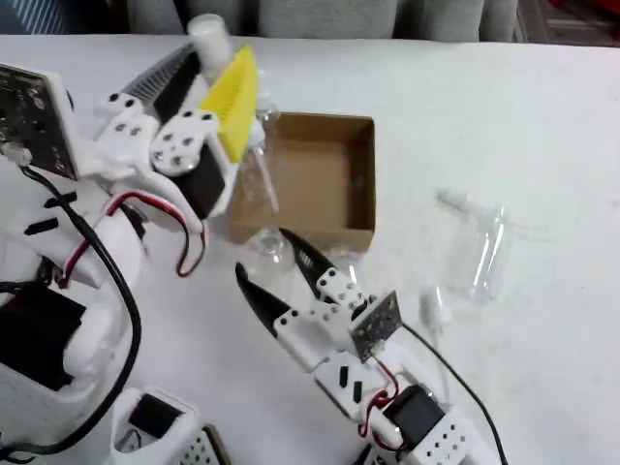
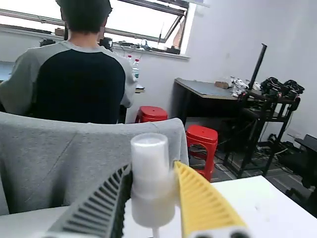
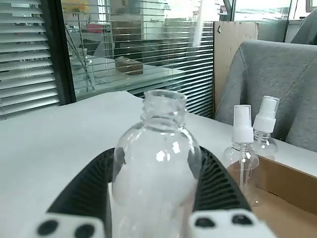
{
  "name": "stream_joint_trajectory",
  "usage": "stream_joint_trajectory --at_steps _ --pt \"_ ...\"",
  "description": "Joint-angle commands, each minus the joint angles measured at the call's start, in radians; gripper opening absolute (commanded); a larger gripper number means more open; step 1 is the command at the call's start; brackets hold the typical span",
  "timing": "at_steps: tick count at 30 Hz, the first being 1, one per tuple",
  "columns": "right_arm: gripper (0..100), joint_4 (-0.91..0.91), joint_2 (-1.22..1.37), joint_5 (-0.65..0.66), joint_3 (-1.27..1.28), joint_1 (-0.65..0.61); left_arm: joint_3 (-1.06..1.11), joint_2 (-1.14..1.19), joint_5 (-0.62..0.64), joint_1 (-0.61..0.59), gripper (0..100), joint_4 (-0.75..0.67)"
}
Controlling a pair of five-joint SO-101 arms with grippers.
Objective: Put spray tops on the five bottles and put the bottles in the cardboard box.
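Clamped bottle (image 3: 154, 168), cardboard box (image 1: 349, 235) wall just beside

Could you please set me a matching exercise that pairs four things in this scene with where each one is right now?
Things:
1. spray top
2. topless bottle
3. cardboard box
4. spare bottle

Places:
A. loose on the table, apart from the box
B. clamped in the right gripper, between black fingers
C. clamped in the left gripper, between grey and yellow fingers
D. standing open on the table

Pairs: 1-C, 2-B, 3-D, 4-A
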Motion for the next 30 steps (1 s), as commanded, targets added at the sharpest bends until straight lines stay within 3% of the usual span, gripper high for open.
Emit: stream_joint_trajectory --at_steps 1,14,19,26,30 --pt "1.6 -0.018 -0.01 0.011 -0.005 -0.005 0.043 -0.027 -0.015 0.048 2 -0.038" --pt "1.6 -0.018 -0.019 0.011 0.018 -0.004 0.13 -0.131 -0.021 0.013 2 -0.08" --pt "1.6 -0.018 -0.019 0.011 0.018 -0.004 0.178 -0.136 -0.1 0.013 2 -0.08" --pt "1.6 -0.018 -0.019 0.011 0.017 -0.004 0.213 -0.137 -0.115 -0.002 2 -0.074" --pt "1.6 -0.018 -0.019 0.011 0.017 -0.004 0.213 -0.166 -0.114 0.008 2 0.012"
